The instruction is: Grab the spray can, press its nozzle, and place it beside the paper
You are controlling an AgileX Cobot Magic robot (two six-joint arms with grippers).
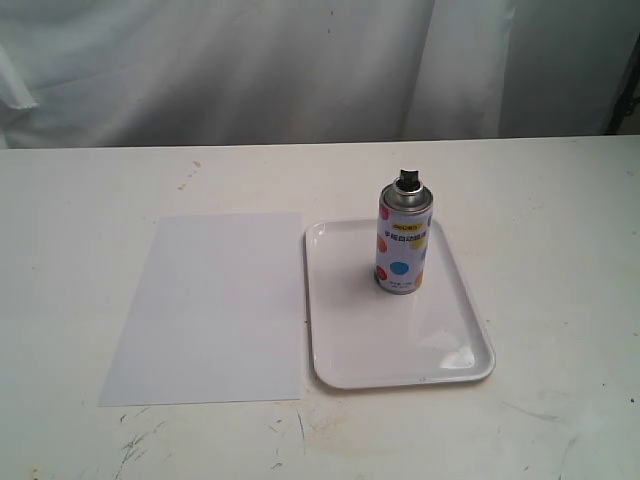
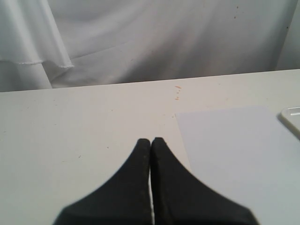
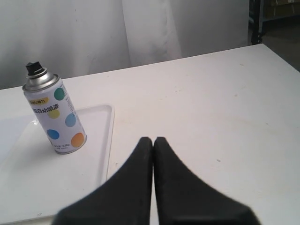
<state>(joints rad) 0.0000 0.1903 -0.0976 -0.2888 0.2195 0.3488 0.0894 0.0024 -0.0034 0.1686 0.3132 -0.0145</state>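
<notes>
The spray can (image 1: 403,243) stands upright on a glossy white tray (image 1: 450,345), its black nozzle (image 1: 408,180) on top of the silver dome. The right wrist view shows the same spray can (image 3: 55,117) and nozzle (image 3: 33,68) on the tray (image 3: 105,140). Flat on the table, just left of the tray, lies the white paper (image 1: 212,305), which the left wrist view also catches as paper (image 2: 239,154). My left gripper (image 2: 151,140) is shut and holds nothing. My right gripper (image 3: 153,139) is shut too, well apart from the can. Neither arm shows in the exterior view.
The white table (image 1: 90,200) has scuff marks near its front edge. A white curtain (image 1: 300,60) hangs behind the table. The tray's corner (image 2: 293,117) shows beside the paper in the left wrist view.
</notes>
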